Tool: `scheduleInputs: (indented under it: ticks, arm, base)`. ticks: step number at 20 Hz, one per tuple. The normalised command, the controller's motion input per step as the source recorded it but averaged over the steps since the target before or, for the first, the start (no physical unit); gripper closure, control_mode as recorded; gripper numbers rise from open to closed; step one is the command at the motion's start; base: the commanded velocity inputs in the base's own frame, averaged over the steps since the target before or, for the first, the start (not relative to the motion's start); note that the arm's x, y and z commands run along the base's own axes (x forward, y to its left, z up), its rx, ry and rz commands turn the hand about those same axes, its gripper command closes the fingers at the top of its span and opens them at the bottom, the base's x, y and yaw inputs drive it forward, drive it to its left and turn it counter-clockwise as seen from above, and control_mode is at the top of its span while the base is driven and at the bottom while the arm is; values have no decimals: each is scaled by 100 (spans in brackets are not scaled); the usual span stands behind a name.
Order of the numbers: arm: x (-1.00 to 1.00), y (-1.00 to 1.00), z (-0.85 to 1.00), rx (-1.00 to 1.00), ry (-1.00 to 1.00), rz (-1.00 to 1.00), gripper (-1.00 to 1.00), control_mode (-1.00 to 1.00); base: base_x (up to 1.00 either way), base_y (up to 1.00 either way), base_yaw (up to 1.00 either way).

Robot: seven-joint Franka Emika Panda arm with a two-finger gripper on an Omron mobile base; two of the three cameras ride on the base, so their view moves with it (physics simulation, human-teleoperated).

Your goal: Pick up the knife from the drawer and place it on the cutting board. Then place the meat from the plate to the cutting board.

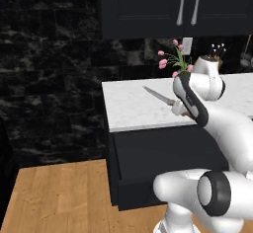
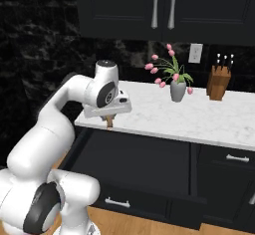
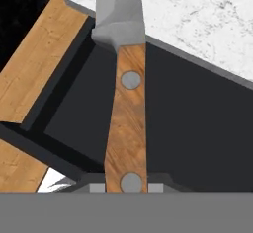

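My gripper (image 1: 180,109) is shut on the knife's orange-brown wooden handle (image 3: 126,128). The silver blade (image 1: 158,95) sticks out to the left over the white marble counter (image 1: 133,109). The knife (image 2: 109,122) hangs at the counter's front edge, above the open drawer (image 2: 134,162), whose dark interior (image 3: 197,123) lies under the handle. In the hand view the blade (image 3: 118,5) reaches over the counter's edge (image 3: 197,15). The cutting board, the meat and the plate are out of view.
A grey vase of pink tulips (image 2: 177,89) and a wooden knife block (image 2: 217,82) stand at the back of the counter. Black wall cabinets (image 2: 164,5) hang above. The pulled-out drawer front with its silver handle (image 2: 118,202) juts over the wooden floor (image 1: 59,197).
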Motion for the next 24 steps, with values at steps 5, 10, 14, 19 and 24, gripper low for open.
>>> scheduleInputs:
  ticks: [5, 10, 14, 19, 24]
  arm:
    - [-35, 19, 0, 0, -3, -9, 100, -100]
    - [-1, 0, 0, 0, 0, 0, 100, 100]
    - [0, 0, 0, 0, 0, 0, 100, 100]
    - [0, 0, 0, 0, 0, 0, 100, 100]
    - [0, 0, 0, 0, 0, 0, 100, 100]
  base:
    - [0, 0, 0]
    - [-29, 0, -4]
    - [-72, 0, -10]
    - [-28, -17, -7]
    - [17, -81, 0]
